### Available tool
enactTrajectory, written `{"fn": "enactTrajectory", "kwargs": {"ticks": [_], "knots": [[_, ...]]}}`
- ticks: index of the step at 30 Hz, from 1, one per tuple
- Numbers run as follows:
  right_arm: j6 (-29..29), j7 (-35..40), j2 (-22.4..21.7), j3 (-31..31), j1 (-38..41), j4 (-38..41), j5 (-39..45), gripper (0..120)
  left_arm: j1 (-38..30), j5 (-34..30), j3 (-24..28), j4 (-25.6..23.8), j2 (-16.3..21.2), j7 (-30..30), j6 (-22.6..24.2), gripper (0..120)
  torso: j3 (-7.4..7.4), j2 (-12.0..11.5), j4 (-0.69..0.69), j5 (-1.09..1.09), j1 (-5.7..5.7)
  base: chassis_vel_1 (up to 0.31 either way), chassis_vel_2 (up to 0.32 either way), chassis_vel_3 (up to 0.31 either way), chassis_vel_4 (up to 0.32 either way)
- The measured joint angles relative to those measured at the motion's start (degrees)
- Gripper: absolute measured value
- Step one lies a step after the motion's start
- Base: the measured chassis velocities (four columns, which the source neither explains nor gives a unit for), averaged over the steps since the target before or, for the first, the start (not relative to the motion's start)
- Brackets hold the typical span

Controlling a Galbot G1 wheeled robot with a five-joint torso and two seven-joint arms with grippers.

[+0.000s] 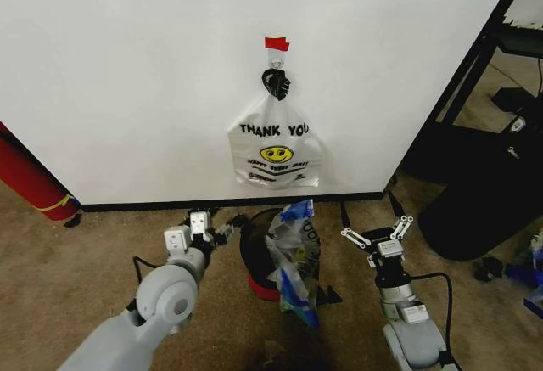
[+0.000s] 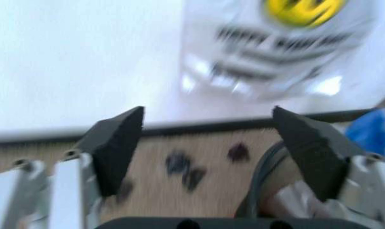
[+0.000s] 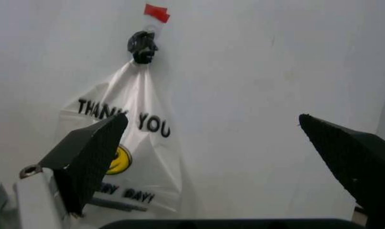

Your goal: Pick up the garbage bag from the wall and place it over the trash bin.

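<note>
Meanwhile both grippers, left point(image 1: 202, 219) and right point(image 1: 378, 233), gape empty flanking the trash bin point(image 1: 259, 262), its garbage bag point(image 1: 293, 261) draped

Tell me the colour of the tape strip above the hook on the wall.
Red tape strip, clearest in the head view.

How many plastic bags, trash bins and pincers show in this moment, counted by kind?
Plastic bags: 2 (THANK YOU bag on the wall hook, garbage bag draped on the bin)
Trash bins: 1 (trash bin)
Pincers: 2 (left pincer, right pincer), both open
Total: 5
</note>
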Motion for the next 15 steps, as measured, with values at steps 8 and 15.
{"fn": "enactTrajectory", "kwargs": {"ticks": [8, 15], "knots": [[-0.30, 0.53, 0.22, 0.01, 1.79, -4.90, -1.43, 100, -8.58, 5.20, 6.67, -0.59, 6.12, 18.31, -2.23, 100, 0.00, 0.00, 0.00, 0.01, 0.00, 0.000, 0.000, 0.000, 0.000], [-2.80, 3.46, -0.77, 1.51, 3.58, -7.16, -4.35, 100, -20.69, 4.48, 16.49, 3.23, 7.14, 18.25, 8.09, 100, 0.01, 0.00, 0.00, 0.00, 0.00, 0.000, 0.000, 0.000, 0.000]]}}
